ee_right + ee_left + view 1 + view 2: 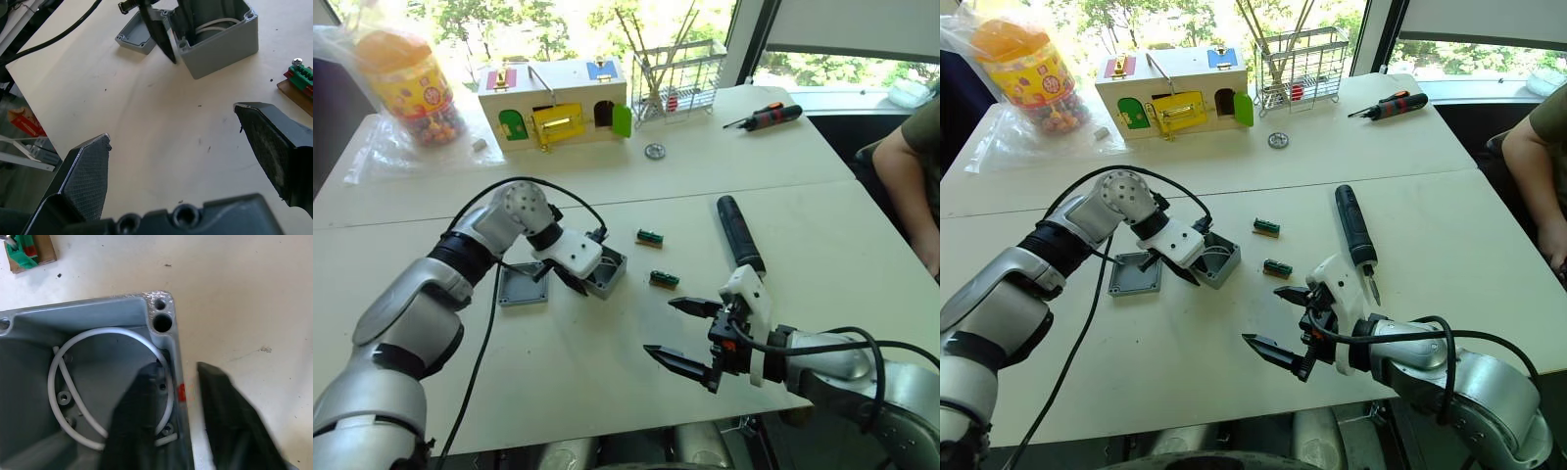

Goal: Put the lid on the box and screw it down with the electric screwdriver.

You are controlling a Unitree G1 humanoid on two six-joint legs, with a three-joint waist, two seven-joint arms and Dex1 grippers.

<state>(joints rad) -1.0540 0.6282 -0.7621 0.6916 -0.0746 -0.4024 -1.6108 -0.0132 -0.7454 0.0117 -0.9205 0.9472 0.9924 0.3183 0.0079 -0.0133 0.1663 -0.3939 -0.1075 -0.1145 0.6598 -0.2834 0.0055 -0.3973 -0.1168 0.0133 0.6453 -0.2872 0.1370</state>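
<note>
The left end effector [570, 277] is seen straddling one wall of the open square grey plastic box [609, 271] — one finger inside, not visibly clamped. The flat grey lid [522, 285] lies on the desk just to its left; the long black electric screwdriver [740, 233] lies nearer the wide-spread, empty right end effector [689, 336].

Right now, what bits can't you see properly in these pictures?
- Box: in the eye views the left gripper covers its near wall; the left wrist view cuts off part of it.
- Lid: left arm hides one corner.
- Electric screwdriver: right gripper hides its bit in the left eye view.
</note>
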